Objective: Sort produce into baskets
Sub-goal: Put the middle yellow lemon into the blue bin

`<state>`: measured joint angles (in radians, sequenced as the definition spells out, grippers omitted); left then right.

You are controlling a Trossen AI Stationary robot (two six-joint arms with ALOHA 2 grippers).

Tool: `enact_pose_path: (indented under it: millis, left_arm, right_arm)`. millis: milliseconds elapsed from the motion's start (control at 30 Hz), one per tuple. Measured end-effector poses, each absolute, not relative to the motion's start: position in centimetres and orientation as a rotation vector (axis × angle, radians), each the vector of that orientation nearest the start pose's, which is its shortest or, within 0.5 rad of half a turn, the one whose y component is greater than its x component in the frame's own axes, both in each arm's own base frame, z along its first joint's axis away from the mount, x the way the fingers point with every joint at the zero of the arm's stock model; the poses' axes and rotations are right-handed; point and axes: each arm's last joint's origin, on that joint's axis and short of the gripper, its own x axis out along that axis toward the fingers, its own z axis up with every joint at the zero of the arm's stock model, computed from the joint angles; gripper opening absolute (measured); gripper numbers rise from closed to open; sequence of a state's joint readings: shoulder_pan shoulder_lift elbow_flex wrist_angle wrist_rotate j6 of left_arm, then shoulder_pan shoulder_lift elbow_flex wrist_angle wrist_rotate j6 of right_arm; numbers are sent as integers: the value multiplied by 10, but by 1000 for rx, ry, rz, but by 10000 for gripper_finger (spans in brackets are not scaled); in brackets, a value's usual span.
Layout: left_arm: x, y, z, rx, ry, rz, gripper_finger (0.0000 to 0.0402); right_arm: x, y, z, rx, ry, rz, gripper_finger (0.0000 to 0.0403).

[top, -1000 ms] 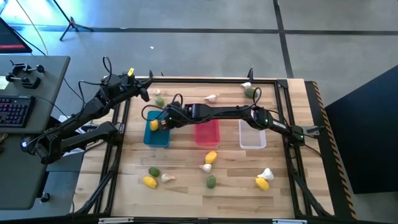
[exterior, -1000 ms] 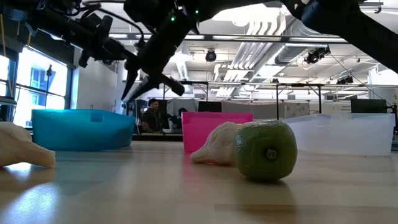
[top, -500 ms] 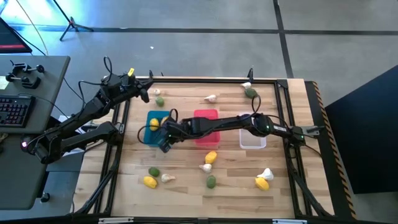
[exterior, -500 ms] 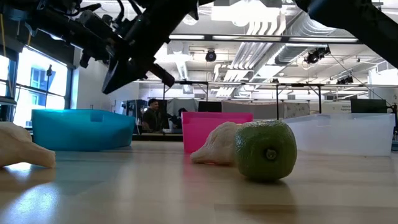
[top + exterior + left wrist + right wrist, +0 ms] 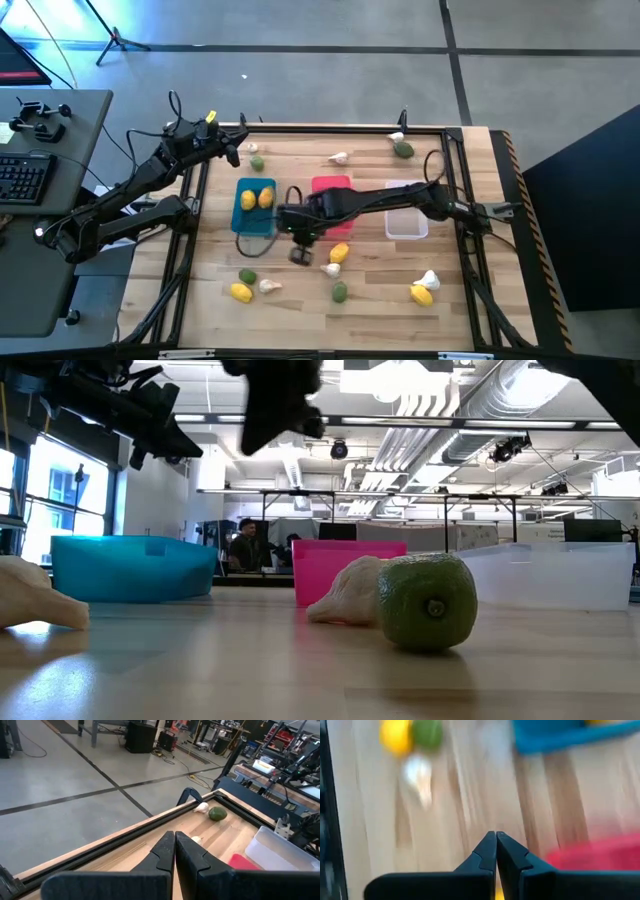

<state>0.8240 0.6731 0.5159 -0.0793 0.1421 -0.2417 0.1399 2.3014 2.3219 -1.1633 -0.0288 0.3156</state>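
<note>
Three baskets stand in a row at mid-table: blue [image 5: 254, 218], pink-red [image 5: 331, 185] and translucent white [image 5: 405, 226]. Two yellow lemons [image 5: 257, 198] lie in the blue basket. My right gripper [image 5: 300, 256] is shut and empty, above the bare table just near of the gap between the blue and pink baskets; its wrist view [image 5: 496, 837] shows the shut fingers. A lemon [image 5: 339, 252] and a garlic [image 5: 330, 268] lie just to its right. My left gripper [image 5: 234, 151] is shut and empty at the far left; its wrist view [image 5: 175, 838] shows it over the far edge.
Loose produce lies on the table: a green fruit [image 5: 257, 163] and garlic [image 5: 339, 157] at the far side, garlic and a green fruit [image 5: 403, 150] far right, a lemon, garlic and green fruit [image 5: 247, 276] near left, a green fruit [image 5: 340, 291], and a lemon [image 5: 422, 290] with garlic near right.
My right gripper has gone from over the blue basket toward the table's near edge and a little to the right, and now hangs over bare table. Two lemons now show uncovered in the blue basket. My left arm has kept still.
</note>
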Motion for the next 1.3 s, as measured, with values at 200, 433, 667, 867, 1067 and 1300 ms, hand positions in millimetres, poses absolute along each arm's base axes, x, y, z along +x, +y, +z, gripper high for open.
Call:
enact_pose_path:
  millis: [200,433,667,867,1067,1300]
  left_arm:
    - [111,113,265,-352,146,696,0]
    - [110,113,263,-360,169,697,0]
    - [110,113,261,-361,185,700,0]
    - [110,112,261,-363,189,701,0]
    - [110,112,261,-363,188,701,0]
    - [110,112,261,-365,189,702,0]
  right_arm:
    - [445,77,293,11,1317,208,0]
    - [432,86,279,-163,1434,421,0]
    - [424,97,233,-287,1555,559,46]
    - [426,108,215,-427,1504,543,149]
    - [436,117,215,-519,1387,490,227]
    - [433,113,196,-561,1418,539,248]
